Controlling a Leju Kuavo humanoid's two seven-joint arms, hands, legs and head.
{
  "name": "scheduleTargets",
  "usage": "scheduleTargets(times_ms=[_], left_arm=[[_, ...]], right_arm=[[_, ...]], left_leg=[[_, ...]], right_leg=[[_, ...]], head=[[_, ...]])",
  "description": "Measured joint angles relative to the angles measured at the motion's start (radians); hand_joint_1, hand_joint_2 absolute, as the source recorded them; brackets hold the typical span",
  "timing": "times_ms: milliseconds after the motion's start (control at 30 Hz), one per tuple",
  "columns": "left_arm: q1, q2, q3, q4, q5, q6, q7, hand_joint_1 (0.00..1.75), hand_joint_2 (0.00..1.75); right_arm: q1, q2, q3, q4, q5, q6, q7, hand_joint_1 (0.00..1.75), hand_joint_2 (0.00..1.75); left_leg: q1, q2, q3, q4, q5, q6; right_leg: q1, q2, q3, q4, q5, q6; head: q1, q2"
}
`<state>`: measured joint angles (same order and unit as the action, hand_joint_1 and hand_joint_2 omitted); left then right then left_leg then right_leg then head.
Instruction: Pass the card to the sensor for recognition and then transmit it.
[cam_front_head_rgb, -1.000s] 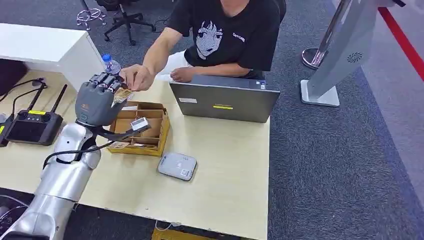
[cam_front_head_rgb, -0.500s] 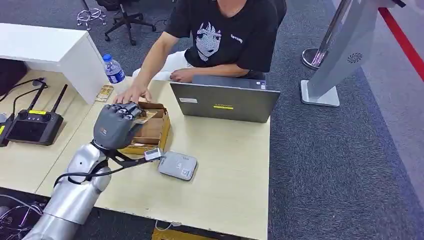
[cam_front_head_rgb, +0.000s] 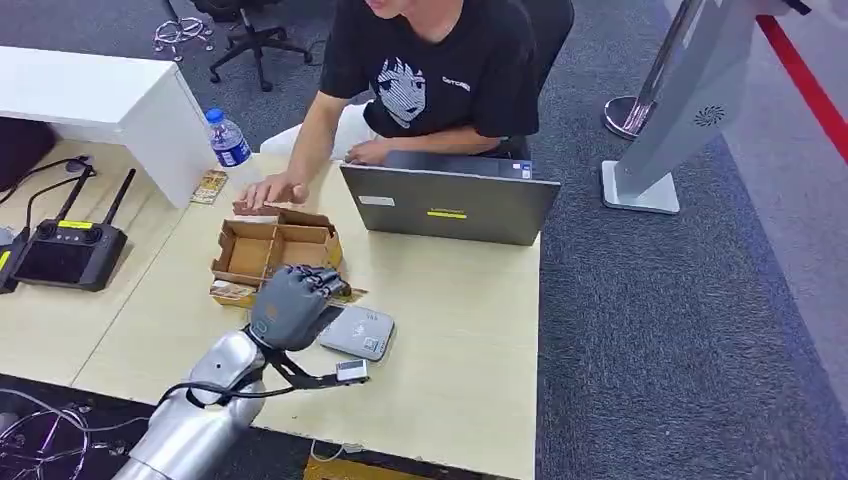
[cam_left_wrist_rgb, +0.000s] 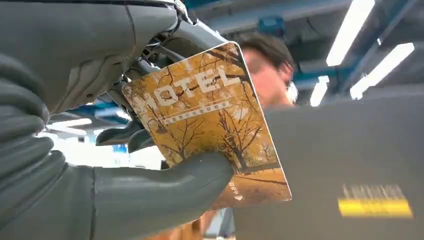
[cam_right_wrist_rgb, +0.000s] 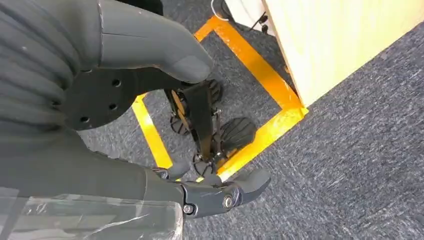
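1. Our left hand (cam_front_head_rgb: 291, 306) pinches the hotel key card (cam_left_wrist_rgb: 210, 125): in the left wrist view the thumb presses on the printed face and the darker fingers (cam_left_wrist_rgb: 150, 70) back it from behind, near the card's one long edge.
2. The card hangs just above the far edge of the grey card reader (cam_front_head_rgb: 356, 332) on the table (cam_front_head_rgb: 460, 330); from the head view we cannot tell whether it touches the reader yet.
3. We judge the card thin, stiff and very light, with a glossy, slippery face. A firm pinch on 1 edge suits it, leaving most of the flat face free to lie over the reader.
4. Too light a pinch could let it slide out when we tilt it; too hard a press on the reader could bend it.
5. Our right hand (cam_right_wrist_rgb: 100, 80) hangs beside the table over the carpet, holding nothing, thumb apart from the fingers.
6. Beyond the reader stand the cardboard tray (cam_front_head_rgb: 272, 252) and the laptop (cam_front_head_rgb: 447, 205); the person's hand (cam_front_head_rgb: 268, 190) rests at the tray's far edge.
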<state>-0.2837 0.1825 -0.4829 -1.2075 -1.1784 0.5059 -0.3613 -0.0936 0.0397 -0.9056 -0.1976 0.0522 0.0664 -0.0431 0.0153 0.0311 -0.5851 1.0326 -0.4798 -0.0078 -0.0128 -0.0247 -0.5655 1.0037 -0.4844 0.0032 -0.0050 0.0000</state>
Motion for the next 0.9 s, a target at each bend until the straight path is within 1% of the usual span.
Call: scheduleTargets(times_ms=[33,167,267,300,333,367,500,533,567,633,900], left_arm=[[-0.005,-0.004,-0.009,0.022,-0.003,-0.003,0.005,1.69,1.75],[-0.031,-0.016,-0.035,0.103,-0.013,-0.019,0.023,1.69,1.75],[-0.043,-0.023,-0.042,0.139,-0.013,-0.022,0.024,1.68,1.75],[-0.046,-0.023,-0.044,0.147,-0.013,-0.023,0.024,1.71,1.75],[-0.047,-0.025,-0.045,0.155,-0.013,-0.023,0.024,1.69,1.75],[-0.05,-0.028,-0.045,0.162,-0.013,-0.023,0.024,1.75,1.75],[-0.058,-0.031,-0.048,0.188,-0.016,-0.036,0.027,1.75,1.75],[-0.059,-0.032,-0.05,0.193,-0.016,-0.037,0.027,1.71,1.75],[-0.061,-0.032,-0.052,0.198,-0.015,-0.041,0.027,1.73,1.75],[-0.065,-0.033,-0.055,0.204,-0.015,-0.055,0.027,1.75,1.75],[-0.084,-0.037,-0.081,0.237,-0.02,-0.128,0.036,1.73,1.75]], right_arm=[[0.0,0.0,0.0,0.0,0.0,0.0,0.0,0.0,1.75],[-0.002,0.0,0.0,0.001,0.002,0.0,0.005,0.0,1.75],[-0.003,0.0,0.0,0.002,0.002,0.0,0.006,0.0,1.75],[-0.003,0.0,0.0,0.002,0.002,0.0,0.006,0.0,1.75],[-0.003,0.0,0.0,0.002,0.002,0.0,0.006,0.0,1.75],[-0.003,0.0,0.0,0.002,0.002,0.0,0.006,0.0,1.75],[-0.004,0.0,0.0,0.004,0.007,-0.007,0.009,0.0,1.75],[-0.004,0.0,0.0,0.005,0.01,-0.01,0.01,0.0,1.75],[-0.004,0.0,0.0,0.005,0.013,-0.012,0.011,0.0,1.75],[-0.004,0.0,0.0,0.005,0.015,-0.014,0.012,0.0,1.75],[-0.004,0.0,0.0,0.006,0.02,-0.013,0.014,0.0,1.75]], left_leg=[[0.0,0.0,0.0,0.0,0.0,0.0],[0.0,0.0,0.0,0.0,0.0,0.0],[0.0,0.0,0.0,0.0,0.0,0.0],[0.0,0.0,0.0,0.0,0.0,0.0],[0.0,0.0,0.0,0.0,0.0,0.0],[0.0,0.0,0.0,0.0,0.0,0.0],[0.0,0.0,0.0,0.0,0.0,0.0],[0.0,0.0,0.0,0.0,0.0,0.0],[0.0,0.0,0.0,0.0,0.0,0.0],[0.0,0.0,0.0,0.0,0.0,0.0],[0.0,0.0,0.0,0.0,0.0,0.0]], right_leg=[[0.0,0.0,0.0,0.0,0.0,0.0],[0.0,0.0,0.0,0.0,0.0,0.0],[0.0,0.0,0.0,0.0,0.0,0.0],[0.0,0.0,0.0,0.0,0.0,0.0],[0.0,0.0,0.0,0.0,0.0,0.0],[0.0,0.0,0.0,0.0,0.0,0.0],[0.0,0.0,0.0,0.0,0.0,0.0],[0.0,0.0,0.0,0.0,0.0,0.0],[0.0,0.0,0.0,0.0,0.0,0.0],[0.0,0.0,0.0,0.0,0.0,0.0],[0.0,0.0,0.0,0.0,0.0,0.0]], head=[[0.0,0.0],[0.0,0.0],[0.0,0.0],[0.0,0.0],[0.0,0.0],[0.0,0.0],[0.0,0.0],[0.0,0.0],[0.0,0.0],[0.0,0.0],[0.0,0.0]])
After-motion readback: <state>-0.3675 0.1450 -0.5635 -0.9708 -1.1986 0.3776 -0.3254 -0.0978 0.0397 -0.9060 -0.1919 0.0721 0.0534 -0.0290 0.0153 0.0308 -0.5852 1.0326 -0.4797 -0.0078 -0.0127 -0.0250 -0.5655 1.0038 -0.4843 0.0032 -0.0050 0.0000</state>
